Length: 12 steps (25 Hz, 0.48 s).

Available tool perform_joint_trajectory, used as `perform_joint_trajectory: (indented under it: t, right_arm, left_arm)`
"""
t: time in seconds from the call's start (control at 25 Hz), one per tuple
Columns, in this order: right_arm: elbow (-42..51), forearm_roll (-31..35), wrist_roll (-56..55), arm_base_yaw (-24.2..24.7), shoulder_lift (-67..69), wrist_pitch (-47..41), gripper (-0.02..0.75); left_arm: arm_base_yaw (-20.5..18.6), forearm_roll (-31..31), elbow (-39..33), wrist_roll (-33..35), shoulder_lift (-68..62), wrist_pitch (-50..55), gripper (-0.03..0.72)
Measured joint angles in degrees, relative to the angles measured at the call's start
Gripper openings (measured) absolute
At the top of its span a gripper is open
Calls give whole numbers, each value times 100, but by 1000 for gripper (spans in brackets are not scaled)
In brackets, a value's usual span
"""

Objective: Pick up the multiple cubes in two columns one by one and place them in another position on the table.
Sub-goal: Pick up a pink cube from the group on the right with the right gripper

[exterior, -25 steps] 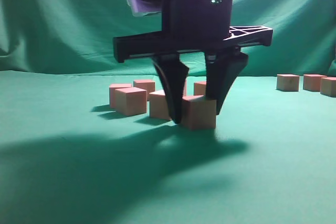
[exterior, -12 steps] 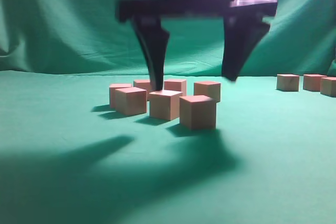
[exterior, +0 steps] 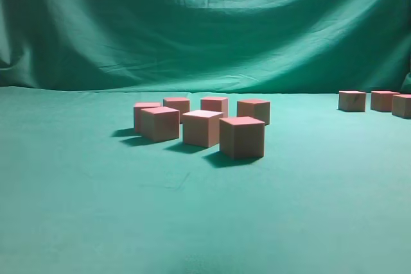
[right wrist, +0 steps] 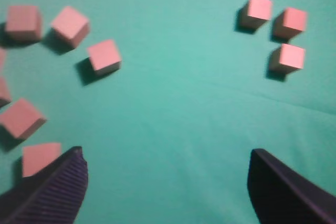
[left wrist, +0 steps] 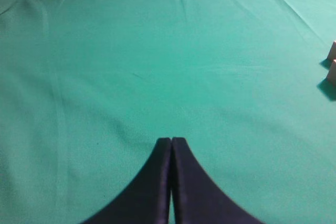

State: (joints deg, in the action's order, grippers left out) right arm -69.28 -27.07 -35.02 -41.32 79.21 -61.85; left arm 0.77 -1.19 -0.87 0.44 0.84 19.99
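— Right claw (right wrist: pixel 165 182)?
— Spread wide, holding nothing, high over table (right wrist: pixel 178 108).
— Left claw (left wrist: pixel 171 145)?
— Pressed together, empty.
— Cubes?
— Seven (exterior: pixel 202 123) near middle, three (exterior: pixel 376 101) far right.

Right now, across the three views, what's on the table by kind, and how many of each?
Cubes in the near cluster: 7
Cubes in the far group on the right: 3
Grippers in view: 2, left gripper and right gripper
Total: 10 cubes, 2 grippers, 12 things
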Motion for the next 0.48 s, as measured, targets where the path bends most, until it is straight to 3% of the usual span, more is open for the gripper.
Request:
perform_joint_trajectory:
  t: [0.2, 0.48]
  right_arm:
    - [0, 121, 412, 1297, -523, -295, 605]
    - [0, 1520, 1704, 3134, -242, -7, 605]
  left_arm:
    - [0, 0, 0, 0, 0, 0, 0]
    - [0, 0, 0, 0, 0, 0, 0]
